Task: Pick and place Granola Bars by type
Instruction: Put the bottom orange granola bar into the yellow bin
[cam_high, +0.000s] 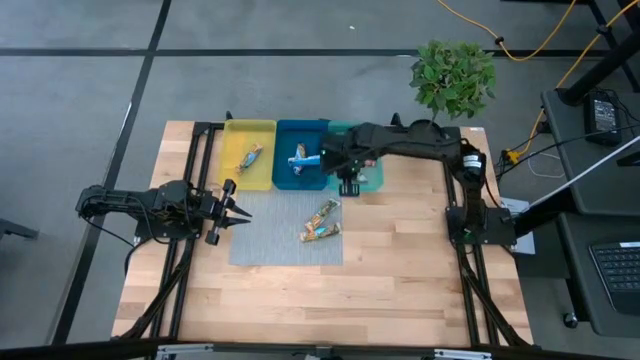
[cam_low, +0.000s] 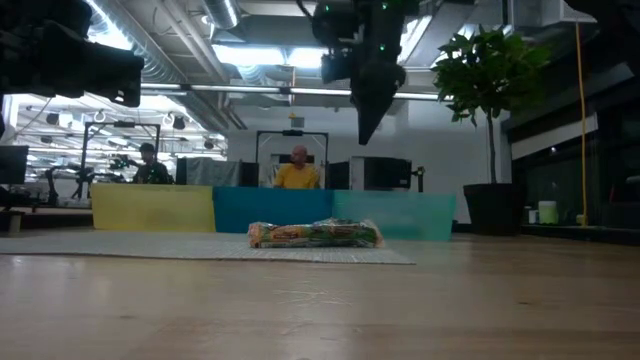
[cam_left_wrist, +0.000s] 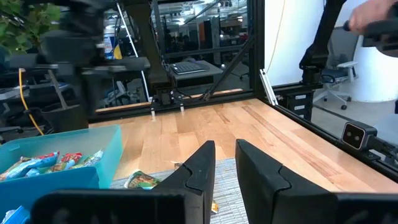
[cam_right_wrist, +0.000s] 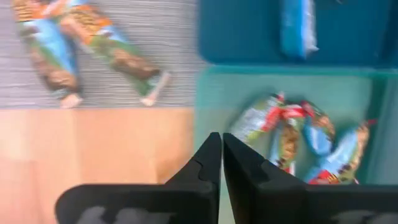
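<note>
Two tan/green granola bars (cam_high: 320, 222) lie side by side on a grey mat (cam_high: 270, 240); the right wrist view shows them (cam_right_wrist: 118, 53) flat on it. Beyond the mat stand three trays in a row. The yellow tray (cam_high: 262, 128) holds one bar (cam_high: 248, 157), the blue tray (cam_high: 288, 180) at least two blue bars (cam_right_wrist: 297, 31), and the teal tray (cam_right_wrist: 217, 93) several red-orange/teal bars (cam_right_wrist: 298, 137). My right gripper (cam_right_wrist: 221, 152) hangs shut and empty, pointing down over the teal tray's near edge. My left gripper (cam_high: 238, 212) waits level at the mat's left edge, slightly open and empty.
A potted plant (cam_high: 452, 78) stands at the table's far right corner. Bare wood lies in front of the mat toward the near edge (cam_high: 320, 310). People sit in the room behind the table (cam_low: 296, 170). The right arm (cam_high: 420, 145) stretches over the teal tray.
</note>
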